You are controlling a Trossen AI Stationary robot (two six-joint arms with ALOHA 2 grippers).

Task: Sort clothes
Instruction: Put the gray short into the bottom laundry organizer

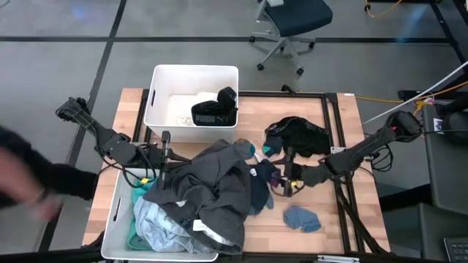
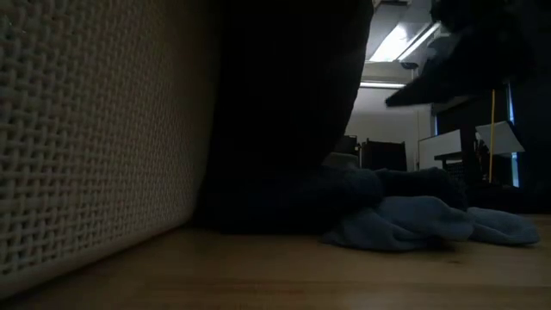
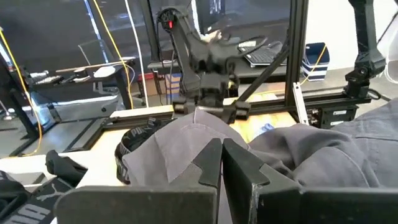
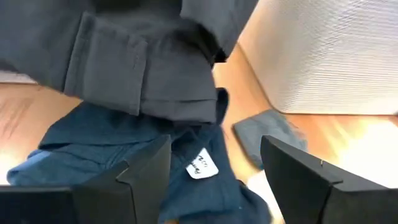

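A large grey garment point(image 1: 212, 193) lies draped over the near white bin point(image 1: 117, 219) and the table; it also shows in the left wrist view point(image 3: 323, 149). My left gripper point(image 1: 166, 156) is shut at the garment's left edge. My right gripper point(image 1: 281, 181) is open just over a dark blue garment point(image 1: 259, 186) with a white label point(image 4: 202, 165), one finger on either side of it point(image 4: 214, 177). A black PUMA garment point(image 1: 216, 111) lies in the far bin point(image 1: 164, 95). A black garment point(image 1: 301, 135) and a small blue-grey piece point(image 1: 301, 218) lie on the table. My left gripper point(image 3: 221, 168) is shut on a raised fold of the grey garment point(image 3: 186, 140) near its left edge. The fingers come level from the table's left, and they hide the place of contact. The rest of the garment lies slack over the bin and the table.
The near bin holds teal and light blue-white clothes point(image 1: 157, 226). A teal scrap point(image 1: 270, 148) lies by the black garment. A blurred person point(image 1: 25, 183) stands at the table's left. The low view shows the bin's wall point(image 2: 86, 138) and the blue-grey piece point(image 2: 413, 222).
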